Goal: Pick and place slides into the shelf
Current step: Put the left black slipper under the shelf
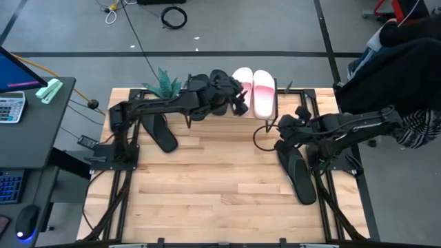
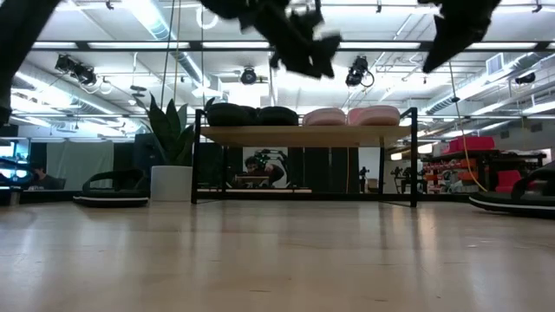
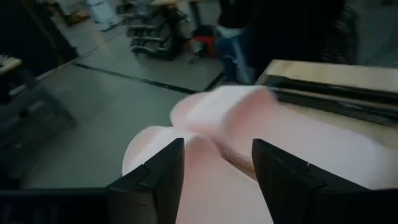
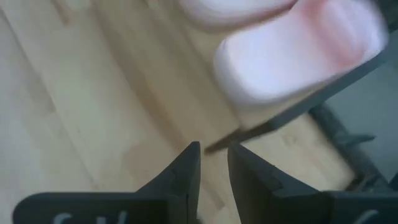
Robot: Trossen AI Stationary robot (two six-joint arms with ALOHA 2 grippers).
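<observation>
The shelf (image 2: 303, 135) stands at the table's far edge, with two black slides (image 2: 253, 113) and two pink slides (image 2: 350, 115) resting sole-down on its top board. My left gripper (image 1: 240, 100) hovers open above the left pink slide (image 3: 205, 186), clear of it. My right gripper (image 1: 279, 125) hangs in the air near the shelf's right end, with a narrow gap between its fingers; a pink slide (image 4: 298, 50) shows ahead of it. One black slide (image 1: 162, 134) lies on the table's left side and another (image 1: 300, 176) on its right side.
A potted plant (image 1: 164, 83) stands at the shelf's left end. A desk with a calculator (image 1: 10, 107) is left of the table. A person in dark clothes (image 1: 406, 62) is past the table's right far corner. Bare wood (image 1: 220, 186) fills the table's middle and near part.
</observation>
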